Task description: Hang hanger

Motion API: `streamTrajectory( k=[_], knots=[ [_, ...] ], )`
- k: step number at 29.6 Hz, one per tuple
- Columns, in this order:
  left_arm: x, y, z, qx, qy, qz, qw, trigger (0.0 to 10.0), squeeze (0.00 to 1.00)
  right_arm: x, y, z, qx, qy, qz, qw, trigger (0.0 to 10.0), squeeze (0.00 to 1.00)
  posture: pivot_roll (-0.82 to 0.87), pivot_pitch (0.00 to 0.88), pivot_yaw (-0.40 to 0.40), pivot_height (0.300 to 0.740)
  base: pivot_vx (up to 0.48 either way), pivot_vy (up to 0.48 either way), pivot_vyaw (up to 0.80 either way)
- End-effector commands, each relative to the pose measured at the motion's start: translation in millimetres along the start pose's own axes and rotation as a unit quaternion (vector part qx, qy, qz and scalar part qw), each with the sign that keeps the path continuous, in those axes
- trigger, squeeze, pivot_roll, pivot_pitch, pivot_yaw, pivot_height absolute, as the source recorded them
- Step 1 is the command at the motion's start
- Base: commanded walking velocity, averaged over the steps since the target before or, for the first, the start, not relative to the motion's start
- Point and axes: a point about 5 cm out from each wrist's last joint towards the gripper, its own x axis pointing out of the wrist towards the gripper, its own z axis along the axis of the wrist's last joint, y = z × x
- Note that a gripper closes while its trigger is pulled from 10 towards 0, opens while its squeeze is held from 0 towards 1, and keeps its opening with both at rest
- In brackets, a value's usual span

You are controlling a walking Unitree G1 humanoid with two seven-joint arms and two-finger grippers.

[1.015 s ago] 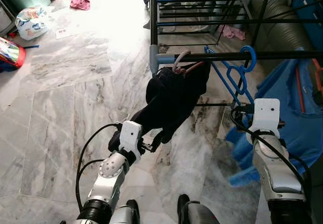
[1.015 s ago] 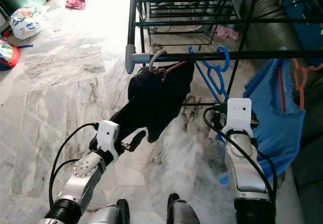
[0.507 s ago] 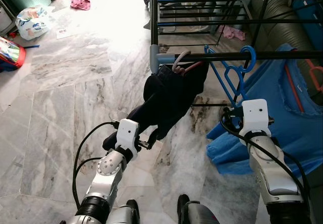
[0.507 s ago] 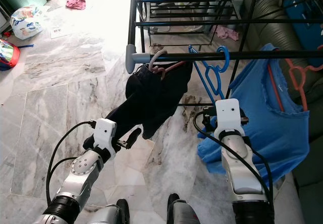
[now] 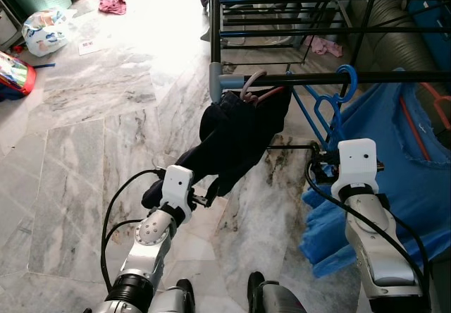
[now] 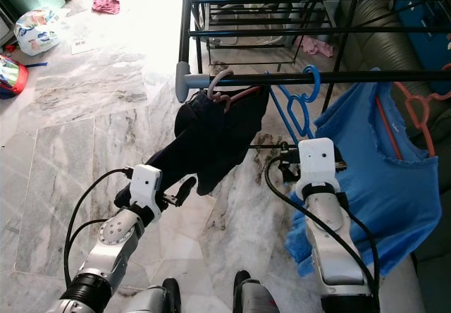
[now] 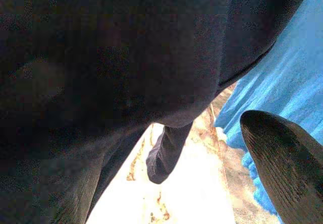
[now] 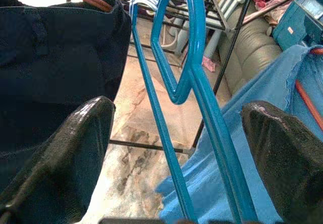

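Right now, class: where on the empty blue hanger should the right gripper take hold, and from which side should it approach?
Probably the straight lower arm of the blue hanger, approached from below. Its hook is already over the black rail, and the frame hangs between the open right gripper fingers, clear of the dark garment.

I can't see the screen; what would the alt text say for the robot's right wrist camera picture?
A blue hanger rises between the two open black fingers of the right gripper, close to the camera. A dark garment hangs on one side, blue cloth on the other, with marble floor and a black drying rack behind.
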Motion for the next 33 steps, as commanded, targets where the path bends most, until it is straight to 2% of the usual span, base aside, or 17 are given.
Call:
streamTrajectory(
  k=[1,5,10,11,12,14,15,16,25,33],
  knots=[
    [-2.5,0.0,-5,0.002,0.008,0.0,1.0,10.0,0.0,-4.7,-3.8,3,-0.003,-0.014,-0.014,1.0,10.0,1.0,-0.05,0.242,0.03,0.74,0.0,0.0,0.0],
    [-2.4,3.7,3,0.011,-0.02,0.018,1.0,10.0,0.0,-8.8,-7.7,10,-0.013,-0.042,-0.034,0.998,10.0,1.0,-0.06,0.247,0.034,0.74,0.0,0.0,0.0],
    [0.7,6.6,8,0.026,-0.024,0.053,0.998,10.0,0.0,-13.6,-6.0,18,-0.024,-0.074,-0.041,0.996,10.0,1.0,-0.07,0.25,0.039,0.74,0.0,0.0,0.0],
    [1.6,6.6,8,0.03,-0.022,0.061,0.997,10.0,0.0,-16.1,-4.3,20,-0.029,-0.085,-0.042,0.995,10.0,0.9,-0.08,0.251,0.04,0.74,0.0,0.0,0.0],
    [1.9,6.4,8,0.031,-0.022,0.062,0.997,10.0,0.0,-17.0,-3.8,21,-0.031,-0.087,-0.042,0.995,10.0,0.9,-0.08,0.252,0.04,0.74,0.0,0.0,0.0],
    [2.8,6.2,8,0.035,-0.02,0.066,0.997,10.0,0.0,-19.6,-1.6,21,-0.033,-0.092,-0.041,0.994,10.0,0.56,-0.08,0.253,0.041,0.74,0.0,0.0,0.0],
    [3.2,6.1,8,0.039,-0.019,0.068,0.997,10.0,0.0,-20.9,0.2,21,-0.033,-0.094,-0.038,0.994,10.0,0.24,-0.08,0.252,0.041,0.74,0.0,0.0,0.0],
    [3.5,6.1,8,0.042,-0.018,0.071,0.996,10.0,0.0,-22.2,1.9,21,-0.032,-0.095,-0.035,0.994,10.0,0.0,-0.08,0.252,0.041,0.74,0.0,0.0,0.0],
    [2.6,3.1,8,0.053,-0.021,0.084,0.995,10.0,0.0,-29.2,8.4,16,-0.027,-0.092,-0.027,0.995,10.0,0.0,-0.07,0.24,0.031,0.74,0.0,0.0,0.0],
    [-3.0,15.9,8,0.063,-0.018,0.106,0.992,10.0,0.0,-22.5,24.5,18,-0.016,-0.098,0.002,0.995,10.0,0.0,-0.02,0.219,0.017,0.74,-0.29,0.0,0.0]
  ],
)
